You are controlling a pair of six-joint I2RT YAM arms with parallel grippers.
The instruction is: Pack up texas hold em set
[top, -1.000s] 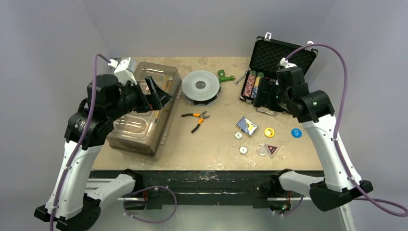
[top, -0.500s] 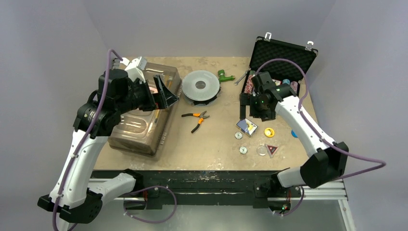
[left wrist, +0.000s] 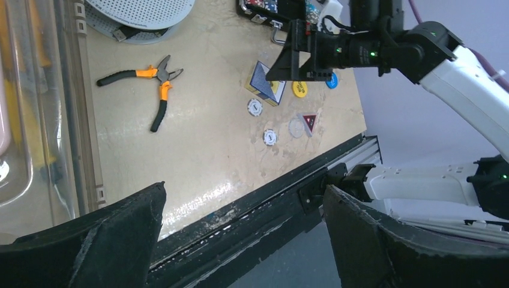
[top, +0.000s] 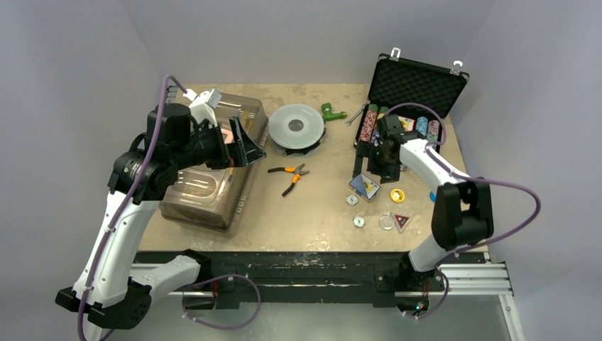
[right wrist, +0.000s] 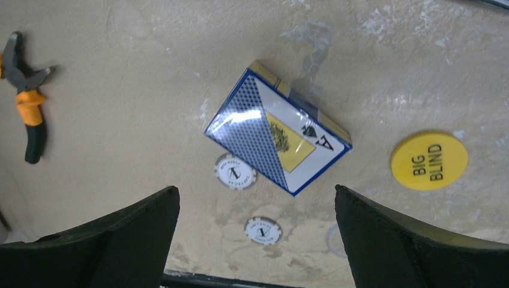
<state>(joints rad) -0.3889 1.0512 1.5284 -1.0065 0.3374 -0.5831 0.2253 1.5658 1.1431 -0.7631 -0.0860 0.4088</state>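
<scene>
The black foam-lined briefcase stands open at the back right, with rows of coloured chips in its base. On the table in front lie the blue card deck, a yellow Big Blind button, a blue button, a triangular button and two white chips. My right gripper hangs open just above the deck, holding nothing. My left gripper is open and empty above the clear bin's right edge.
A large clear plastic bin fills the left side. A grey disc spool, a green fitting and a small wrench lie at the back. Orange-handled pliers rest mid-table.
My right arm swung from the briefcase's front edge forward and left, and now sits over the card deck. My left arm dipped and shifted slightly right. Both grippers stayed open.
</scene>
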